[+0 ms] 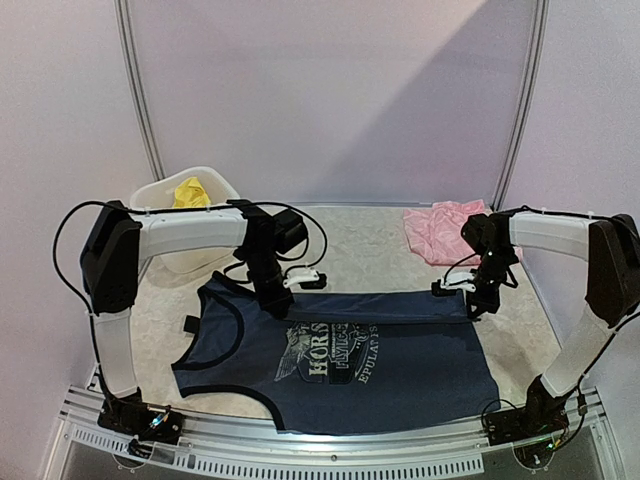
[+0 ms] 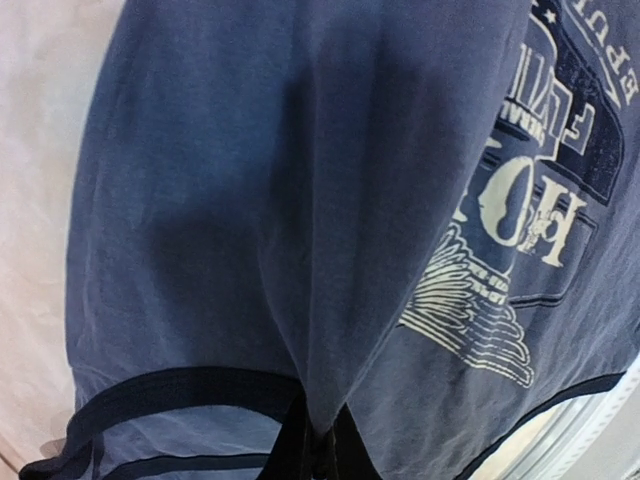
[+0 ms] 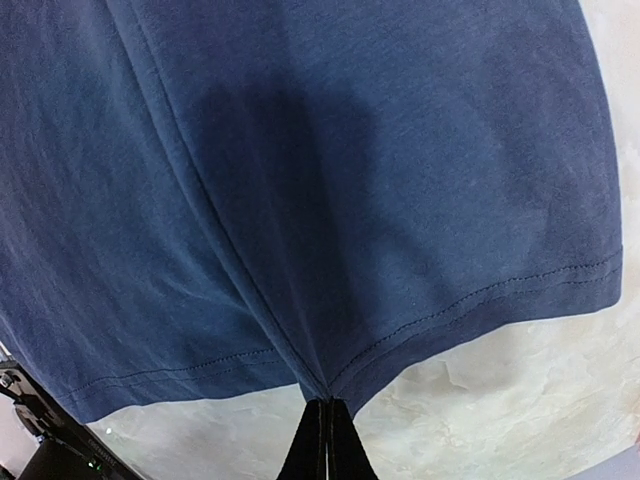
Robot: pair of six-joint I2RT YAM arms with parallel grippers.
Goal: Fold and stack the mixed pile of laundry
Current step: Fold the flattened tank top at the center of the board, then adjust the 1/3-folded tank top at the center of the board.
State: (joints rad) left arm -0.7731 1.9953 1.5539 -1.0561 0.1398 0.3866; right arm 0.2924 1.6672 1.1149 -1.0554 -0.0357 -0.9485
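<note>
Two grippers, left (image 1: 281,300) and right (image 1: 473,307), are pressed together, pinching the raised far edge of the navy top (image 1: 350,375). The rest lies flat below them, toward the bases. The first fold is in hand. Next, I think, they must let go of this edge.

The top external camera sits high behind the near edge of the table (image 1: 380,240), facing forward and down across all of it. Both wrist cameras face down at very close range onto the navy top (image 1: 400,370) — left over its print, right over its hem. All three views share this garment.
</note>
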